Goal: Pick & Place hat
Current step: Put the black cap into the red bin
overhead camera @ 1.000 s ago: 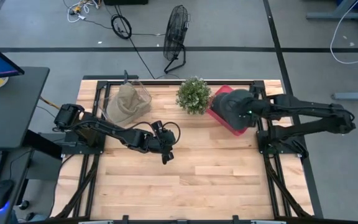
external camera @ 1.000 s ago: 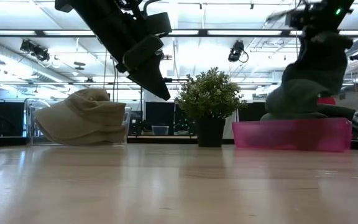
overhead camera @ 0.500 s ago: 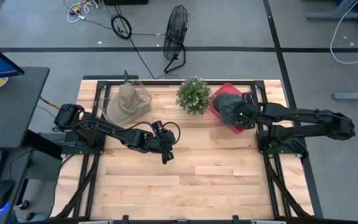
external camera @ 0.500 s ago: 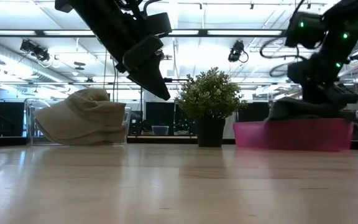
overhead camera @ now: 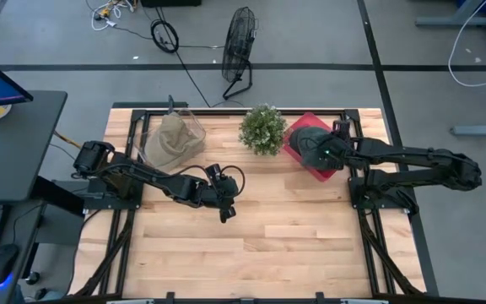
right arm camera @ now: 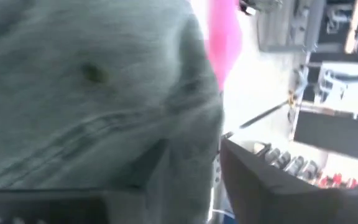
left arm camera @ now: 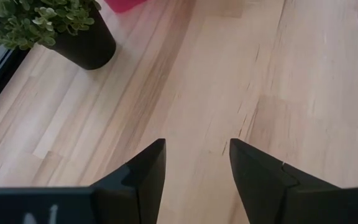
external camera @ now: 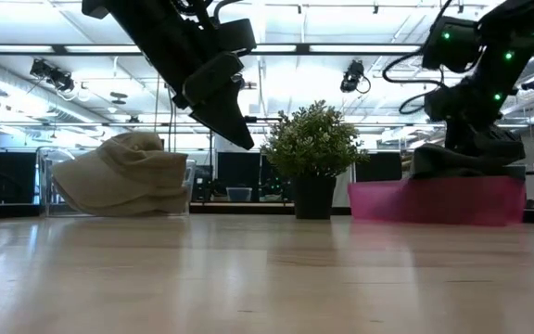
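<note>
A dark grey hat [overhead camera: 309,138] lies bunched in the pink bin [overhead camera: 292,157] at the table's far right; the low view shows the hat [external camera: 457,161] just above the bin's rim [external camera: 434,199]. My right gripper [overhead camera: 326,152] is down on the hat and letting go of its cloth. My left gripper [overhead camera: 226,213] hangs open and empty above the middle of the table, and its wrist view [left arm camera: 197,158] shows bare wood between the fingers. A tan hat [overhead camera: 172,140] rests in a clear container [overhead camera: 196,127] at the far left. My right gripper has a bunch of the grey hat's cloth [right arm camera: 191,143] between its two fingers, which come at it from above, slanting from the table's right. Which part of the hat this is, I cannot tell. The hat rests in the pink bin below the fingers.
A potted plant [overhead camera: 263,128] stands at the far middle, between the clear container and the pink bin. Bare wood [overhead camera: 294,236] fills the near half of the table. A black frame runs around the table's edges.
My right gripper has gone down and a little toward the table's left with the grey hat. The hat hung tall below the fingers, clear above the bin, and now lies collapsed inside it.
</note>
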Robot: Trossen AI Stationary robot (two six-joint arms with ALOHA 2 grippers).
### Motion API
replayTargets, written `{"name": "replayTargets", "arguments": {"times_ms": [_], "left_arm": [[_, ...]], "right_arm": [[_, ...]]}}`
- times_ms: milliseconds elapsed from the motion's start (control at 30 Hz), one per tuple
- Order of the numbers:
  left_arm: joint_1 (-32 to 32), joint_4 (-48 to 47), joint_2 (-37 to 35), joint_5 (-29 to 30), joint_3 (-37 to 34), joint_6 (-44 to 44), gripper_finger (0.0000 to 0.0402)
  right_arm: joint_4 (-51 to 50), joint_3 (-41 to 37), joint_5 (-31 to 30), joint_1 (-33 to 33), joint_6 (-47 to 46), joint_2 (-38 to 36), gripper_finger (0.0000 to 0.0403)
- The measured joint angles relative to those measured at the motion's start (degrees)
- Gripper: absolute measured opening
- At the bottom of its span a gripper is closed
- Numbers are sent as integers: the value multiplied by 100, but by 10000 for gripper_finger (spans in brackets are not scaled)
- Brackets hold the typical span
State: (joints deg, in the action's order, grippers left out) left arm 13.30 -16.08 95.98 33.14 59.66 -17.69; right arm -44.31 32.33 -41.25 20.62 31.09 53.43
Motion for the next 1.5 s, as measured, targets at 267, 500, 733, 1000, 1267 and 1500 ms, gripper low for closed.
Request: {"name": "replayTargets", "arguments": {"times_ms": [267, 500, 733, 1000, 1267, 1500], "left_arm": [[0, 0, 0, -34, -1, -11, 181], [0, -1, 0, -34, -2, -13, 181], [2, -2, 0, -34, -2, -13, 181], [0, -3, 0, -36, -2, -15, 181], [0, -6, 0, -36, -2, -15, 181], [0, -4, 0, -37, -2, -15, 181]], "right_arm": [[-704, 1121, -10, -155, -1360, 0, 216], [185, 1702, 1970, -360, -2745, -5, 181], [481, 998, 2567, -396, -3498, 344, 26], [546, 871, 2755, -377, -3513, 916, 5], [-542, 1444, 2033, -341, -4384, 955, 3], [-1061, 1642, 2132, -387, -5558, 951, 7]]}}
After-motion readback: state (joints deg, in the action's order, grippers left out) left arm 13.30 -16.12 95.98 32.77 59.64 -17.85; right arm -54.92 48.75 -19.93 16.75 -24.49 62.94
